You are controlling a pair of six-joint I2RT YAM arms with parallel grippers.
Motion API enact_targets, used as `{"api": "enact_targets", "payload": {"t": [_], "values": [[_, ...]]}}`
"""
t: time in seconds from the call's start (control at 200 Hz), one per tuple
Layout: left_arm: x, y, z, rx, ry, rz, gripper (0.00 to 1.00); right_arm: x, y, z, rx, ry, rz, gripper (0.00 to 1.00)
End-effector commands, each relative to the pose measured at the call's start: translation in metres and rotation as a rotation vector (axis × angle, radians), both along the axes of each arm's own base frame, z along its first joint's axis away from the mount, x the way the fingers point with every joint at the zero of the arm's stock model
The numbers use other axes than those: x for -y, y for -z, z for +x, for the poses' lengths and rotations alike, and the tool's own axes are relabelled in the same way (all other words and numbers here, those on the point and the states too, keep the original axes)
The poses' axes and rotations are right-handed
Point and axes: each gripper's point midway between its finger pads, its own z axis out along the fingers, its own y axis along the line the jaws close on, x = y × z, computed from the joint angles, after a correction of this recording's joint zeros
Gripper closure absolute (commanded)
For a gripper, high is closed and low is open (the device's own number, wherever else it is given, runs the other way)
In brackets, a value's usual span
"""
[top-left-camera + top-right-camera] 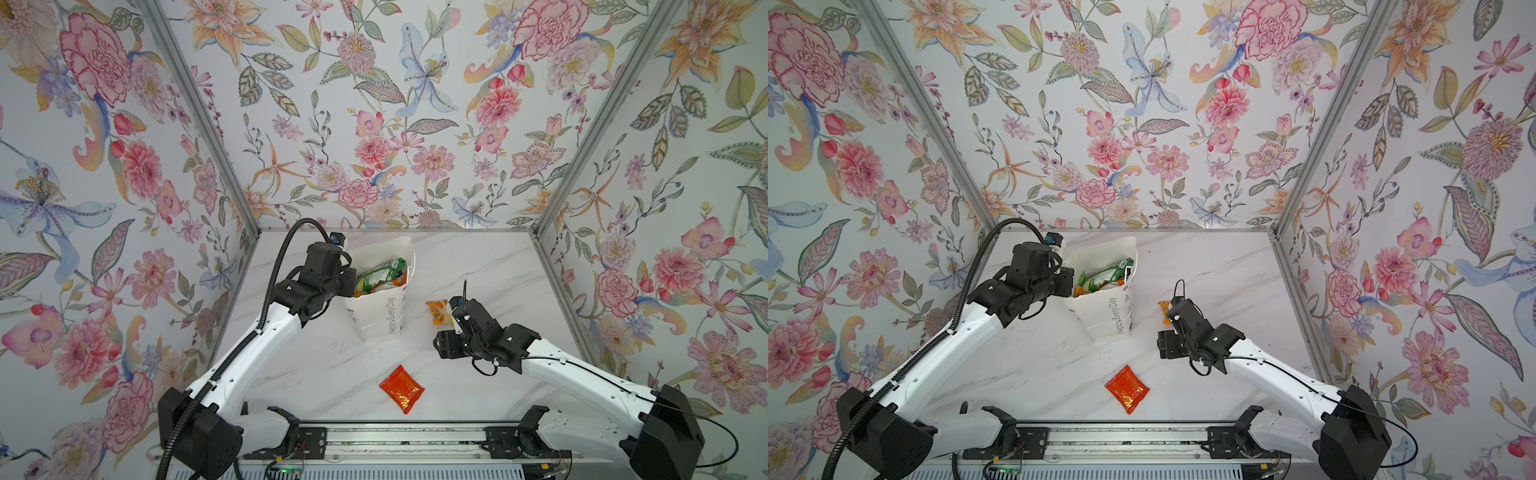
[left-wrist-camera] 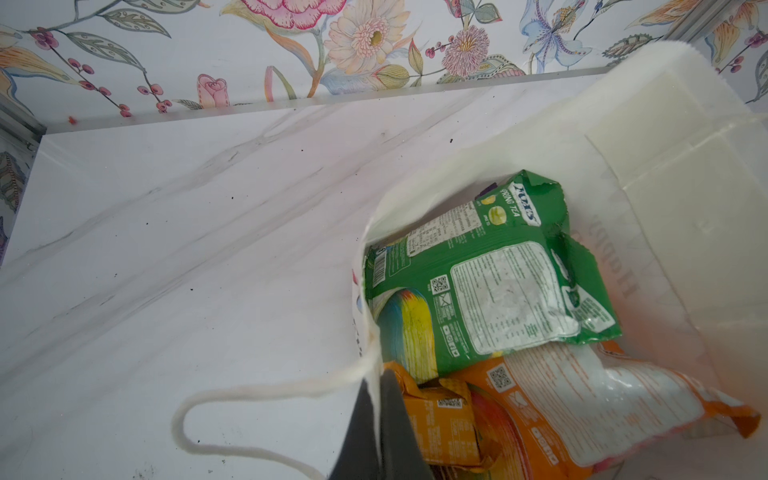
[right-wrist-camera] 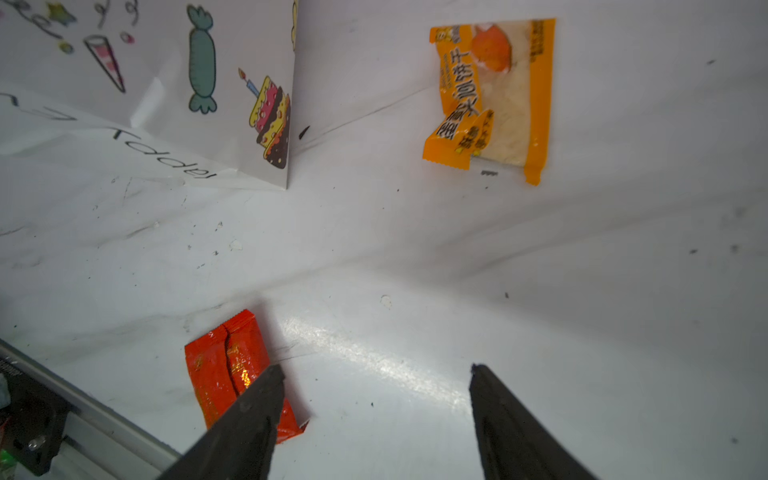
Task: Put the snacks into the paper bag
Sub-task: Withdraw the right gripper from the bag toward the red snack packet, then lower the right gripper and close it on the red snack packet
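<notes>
Paper bag (image 1: 380,316) is stood upright between the arms. Its rim is pinched by the closed left gripper (image 2: 380,382), whose base is cut off by the frame.

Green candy bag (image 2: 478,270) is seen inside; orange packets (image 2: 582,395) beneath are partly covered.

Right gripper (image 3: 376,370) is held spread and empty. Red-orange foil pack (image 3: 216,374) is partly covered by one finger. Orange sachet (image 1: 436,311) is partly hidden behind that gripper in both top views.

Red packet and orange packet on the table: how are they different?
The red packet is shiny foil all over; the orange packet has a pale panel and dark writing. The red packet lies near the front rail, the orange packet farther back, nearer the paper bag. Both lie flat on the table, outside the bag.
</notes>
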Motion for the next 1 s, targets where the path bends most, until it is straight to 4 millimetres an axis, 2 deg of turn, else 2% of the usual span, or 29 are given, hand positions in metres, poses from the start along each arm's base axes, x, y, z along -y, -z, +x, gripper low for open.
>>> {"api": "enact_targets", "payload": {"t": [0.0, 0.175, 0.26, 0.33, 0.6, 0.711, 0.996], "values": [[-0.007, -0.035, 0.009, 0.153, -0.015, -0.023, 1.00, -0.036, 0.008, -0.009, -0.027, -0.041, 0.121, 0.27], [-0.005, -0.032, 0.005, 0.159, 0.006, -0.029, 1.00, -0.073, 0.034, -0.036, -0.094, -0.123, 0.151, 0.32], [-0.008, -0.032, 0.005, 0.162, -0.002, -0.023, 1.00, -0.083, 0.043, -0.045, -0.109, -0.151, 0.132, 0.36], [-0.010, -0.030, 0.005, 0.161, -0.009, -0.016, 1.00, -0.083, 0.051, -0.049, -0.111, -0.147, 0.100, 0.40], [-0.011, -0.028, 0.004, 0.160, -0.011, -0.009, 1.00, -0.084, 0.072, -0.058, -0.143, -0.158, 0.045, 0.41], [-0.012, -0.029, 0.004, 0.162, -0.017, -0.006, 1.00, -0.087, 0.081, -0.063, -0.174, -0.172, 0.026, 0.55], [-0.015, -0.027, 0.004, 0.159, -0.027, 0.004, 1.00, -0.089, 0.089, -0.068, -0.204, -0.185, 0.013, 0.73]]}}
